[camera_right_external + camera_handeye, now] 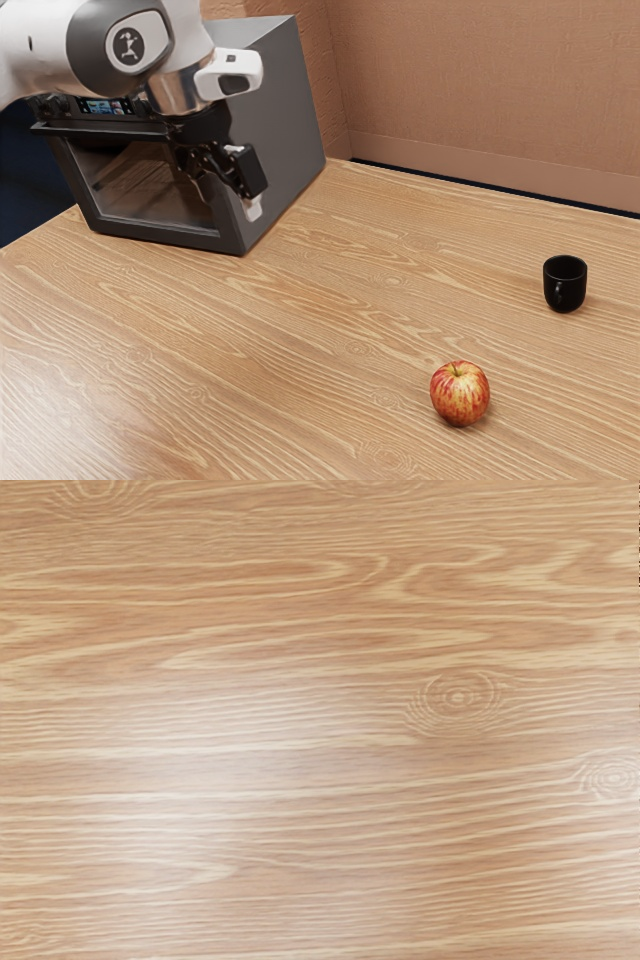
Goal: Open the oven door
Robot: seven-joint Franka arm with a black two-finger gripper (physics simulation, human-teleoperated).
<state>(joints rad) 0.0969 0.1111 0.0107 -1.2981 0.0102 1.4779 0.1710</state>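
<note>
Soft white glare pools on the brightly lit tabletop.

- A dark grey, box-shaped oven stands on the light-brown wood-grain tabletop, its glass-fronted door shut.
- A white and grey jointed arm comes in from the exterior view's upper left; its black two-finger pincer overlaps the oven in view, contact unclear.
- A glossy black mug stands upright toward the exterior view's right.
- A round red-and-yellow apple rests nearer the camera, apart from the mug.
</note>
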